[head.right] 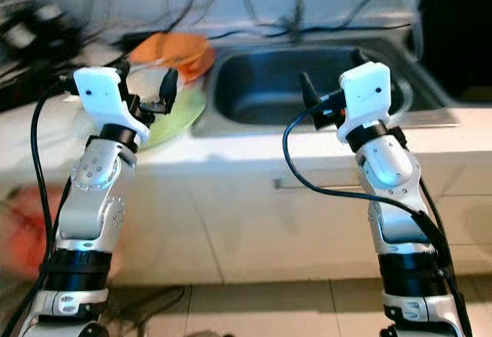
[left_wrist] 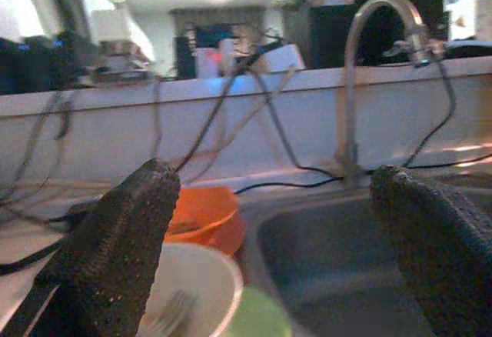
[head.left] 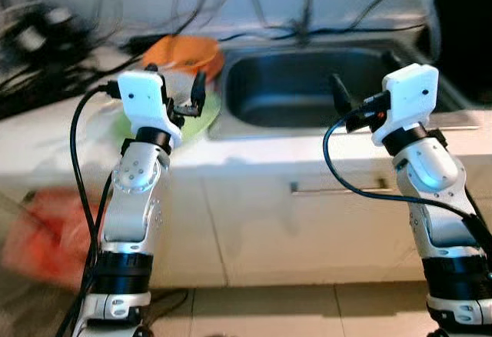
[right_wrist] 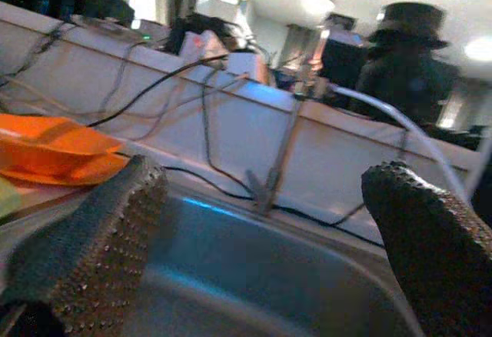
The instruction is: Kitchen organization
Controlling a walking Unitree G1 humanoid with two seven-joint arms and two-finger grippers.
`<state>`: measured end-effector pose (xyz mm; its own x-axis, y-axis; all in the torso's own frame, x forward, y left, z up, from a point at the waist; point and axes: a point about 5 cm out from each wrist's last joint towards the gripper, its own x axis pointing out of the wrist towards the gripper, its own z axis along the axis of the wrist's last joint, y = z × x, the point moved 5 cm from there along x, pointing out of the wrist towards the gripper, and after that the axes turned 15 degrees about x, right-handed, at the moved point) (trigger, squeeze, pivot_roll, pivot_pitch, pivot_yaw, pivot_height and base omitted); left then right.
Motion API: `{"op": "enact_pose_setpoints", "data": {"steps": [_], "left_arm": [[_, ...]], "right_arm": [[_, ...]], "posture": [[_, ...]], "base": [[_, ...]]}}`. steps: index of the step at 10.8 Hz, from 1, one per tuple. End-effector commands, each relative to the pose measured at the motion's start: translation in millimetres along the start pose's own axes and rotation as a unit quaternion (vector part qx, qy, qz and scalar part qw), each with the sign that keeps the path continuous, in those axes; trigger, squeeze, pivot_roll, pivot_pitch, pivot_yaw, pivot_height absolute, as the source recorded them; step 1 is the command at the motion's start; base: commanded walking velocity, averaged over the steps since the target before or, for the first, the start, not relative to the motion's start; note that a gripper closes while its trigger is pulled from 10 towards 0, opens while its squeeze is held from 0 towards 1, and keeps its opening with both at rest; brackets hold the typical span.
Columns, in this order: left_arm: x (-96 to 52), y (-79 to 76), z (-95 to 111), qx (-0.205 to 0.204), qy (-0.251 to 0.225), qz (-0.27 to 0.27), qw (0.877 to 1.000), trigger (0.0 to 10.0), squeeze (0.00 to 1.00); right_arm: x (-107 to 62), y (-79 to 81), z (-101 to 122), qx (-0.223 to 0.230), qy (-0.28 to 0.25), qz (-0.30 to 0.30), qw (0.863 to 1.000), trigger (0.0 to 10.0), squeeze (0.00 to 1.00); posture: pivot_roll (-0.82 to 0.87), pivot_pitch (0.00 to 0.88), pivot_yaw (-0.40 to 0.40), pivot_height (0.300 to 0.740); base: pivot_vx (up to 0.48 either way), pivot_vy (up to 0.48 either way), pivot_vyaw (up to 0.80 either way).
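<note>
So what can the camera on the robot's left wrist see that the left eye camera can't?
The left wrist view looks low across the counter, so it catches the curved tap over the sink, a white bowl with a fork in it, and a dim room beyond the ledge. The left eye view looks down instead, showing both silver arms, the left gripper and right gripper, the cupboard drawer and the floor. Both show the orange bowl, the steel sink and the black cables along the wall.

Both arms raised forward: left gripper (head.left: 187, 95) at left and right gripper (head.left: 350, 95) at right, fingers spread apart.
</note>
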<state>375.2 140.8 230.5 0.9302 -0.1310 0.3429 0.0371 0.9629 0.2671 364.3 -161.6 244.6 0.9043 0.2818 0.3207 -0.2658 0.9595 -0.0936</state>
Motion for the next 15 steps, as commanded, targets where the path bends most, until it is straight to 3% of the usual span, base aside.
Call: {"op": "enact_pose_setpoints", "data": {"steps": [1,4,9,12,15], "left_arm": [[0.7,-0.5,5,-0.002,-0.01,-0.003,1.0,10.0,0.0],[-0.1,1.5,6,0.002,-0.01,0.002,1.0,10.0,0.0],[-0.6,6.7,5,0.017,-0.002,0.019,1.0,10.0,0.0],[0.3,16.2,1,0.045,0.01,0.043,0.998,10.0,0.0],[0.5,16.8,-2,0.039,0.018,0.05,0.998,10.0,0.0]], "right_arm": [[-0.3,-1.3,5,-0.002,-0.008,-0.005,1.0,10.0,0.0],[-0.8,1.2,5,-0.001,-0.007,-0.002,1.0,10.0,0.0],[-1.7,4.7,1,0.002,-0.001,0.001,1.0,10.0,0.0],[-2.9,7.1,-1,0.002,0.001,0.007,1.0,10.0,0.0],[-3.6,6.8,-1,0.003,0.0,0.004,1.0,10.0,0.0]], "posture": [[0.09,0.0,0.102,0.74],[0.09,0.002,0.099,0.74],[0.09,0.005,0.107,0.74],[0.09,0.001,0.112,0.74],[0.09,0.0,0.119,0.74]], "base": [[0.454,0.0,0.0],[0.449,0.0,0.0],[0.0,0.0,0.0],[0.0,0.0,0.8],[0.0,0.0,0.8]]}}
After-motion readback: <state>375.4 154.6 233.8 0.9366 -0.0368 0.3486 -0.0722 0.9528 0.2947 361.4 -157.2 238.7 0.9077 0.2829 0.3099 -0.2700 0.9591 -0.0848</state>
